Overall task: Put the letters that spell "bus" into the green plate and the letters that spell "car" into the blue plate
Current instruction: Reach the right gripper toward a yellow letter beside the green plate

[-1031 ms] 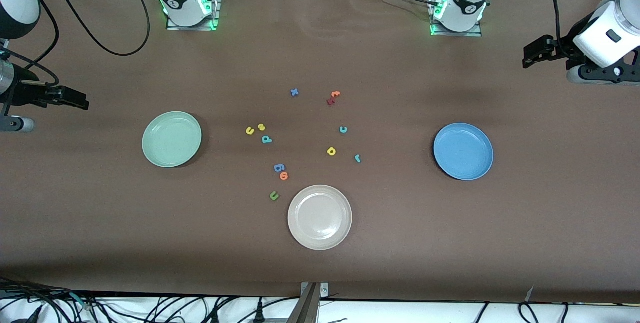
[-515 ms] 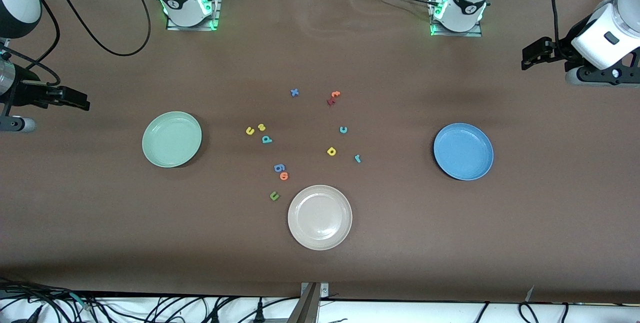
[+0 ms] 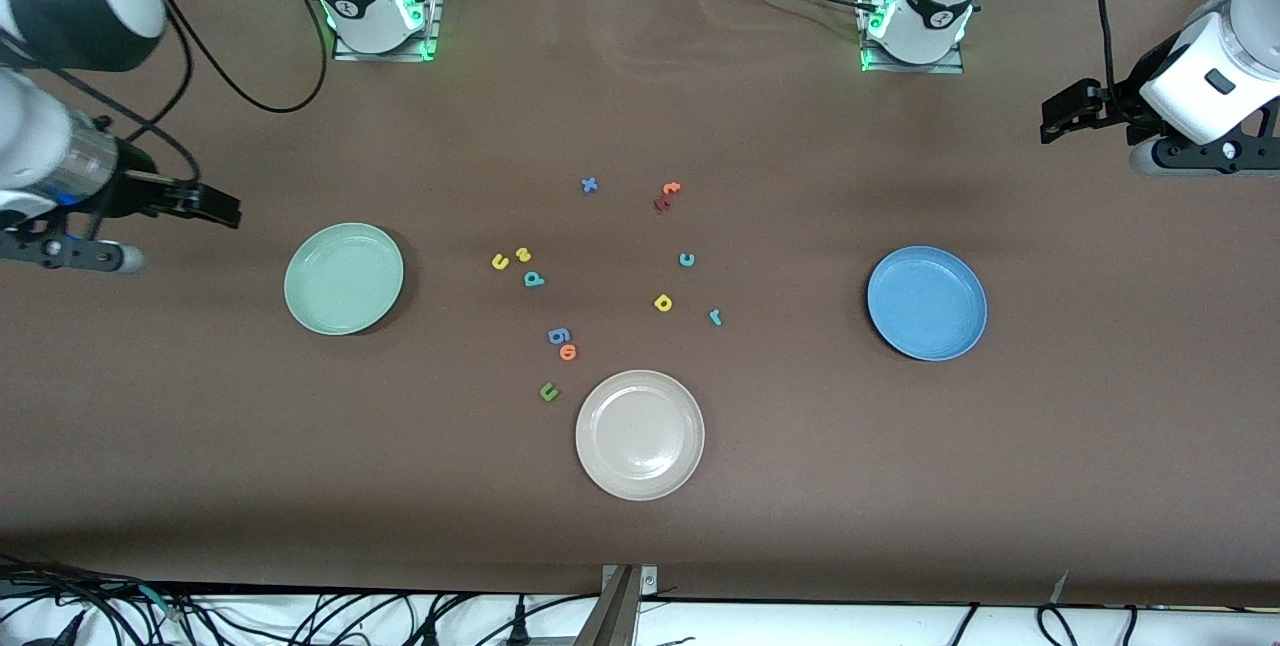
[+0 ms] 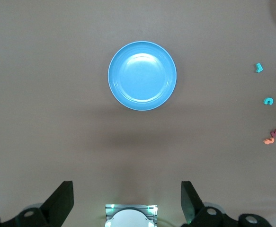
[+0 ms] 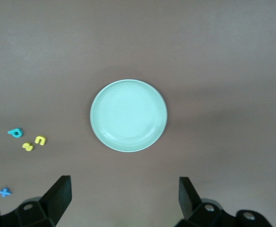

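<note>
Right gripper (image 3: 225,209) has swung in toward the green plate (image 3: 343,278), fingers spread wide, nothing held. Left gripper (image 3: 1055,118) barely shifted, up at its own end of the table near the blue plate (image 3: 926,303), also wide and empty. Both plates empty. Teal b (image 3: 533,278), yellow u (image 3: 500,262), yellow s (image 3: 523,254) cluster mid-table; teal c (image 3: 686,259), yellow a (image 3: 662,303), teal r (image 3: 715,317) sit toward the blue plate.

No printed text, label or brand can be read anywhere. The only characters are the small foam letters (image 3: 600,276) themselves, scattered on the brown counter (image 3: 640,526).
</note>
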Tool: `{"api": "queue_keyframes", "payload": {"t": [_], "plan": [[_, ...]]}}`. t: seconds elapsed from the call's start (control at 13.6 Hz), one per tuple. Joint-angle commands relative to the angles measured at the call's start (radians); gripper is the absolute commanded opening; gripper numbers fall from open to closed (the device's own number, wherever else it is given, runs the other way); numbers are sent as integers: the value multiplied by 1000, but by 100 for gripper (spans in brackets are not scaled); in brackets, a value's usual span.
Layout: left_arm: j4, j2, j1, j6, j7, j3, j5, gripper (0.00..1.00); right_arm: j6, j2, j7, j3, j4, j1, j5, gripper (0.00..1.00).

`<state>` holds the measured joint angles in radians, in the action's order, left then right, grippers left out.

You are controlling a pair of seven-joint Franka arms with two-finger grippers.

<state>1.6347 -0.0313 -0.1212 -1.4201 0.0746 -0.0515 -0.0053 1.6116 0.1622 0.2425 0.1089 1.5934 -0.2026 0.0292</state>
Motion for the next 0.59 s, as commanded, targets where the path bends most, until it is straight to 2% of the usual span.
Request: {"api": "queue_keyframes", "payload": {"t": [0.0, 0.29, 0.52], "plan": [[4, -4, -2, 4, 13, 1, 7, 100, 13, 42, 127, 5, -13, -69, -18, 99], [5, -2, -2, 4, 13, 1, 2, 100, 96, 112, 362, 5, 8, -162, -54, 99], [8, -5, -2, 6, 14, 1, 2, 100, 250, 125, 467, 2, 118, -208, -57, 99]]}}
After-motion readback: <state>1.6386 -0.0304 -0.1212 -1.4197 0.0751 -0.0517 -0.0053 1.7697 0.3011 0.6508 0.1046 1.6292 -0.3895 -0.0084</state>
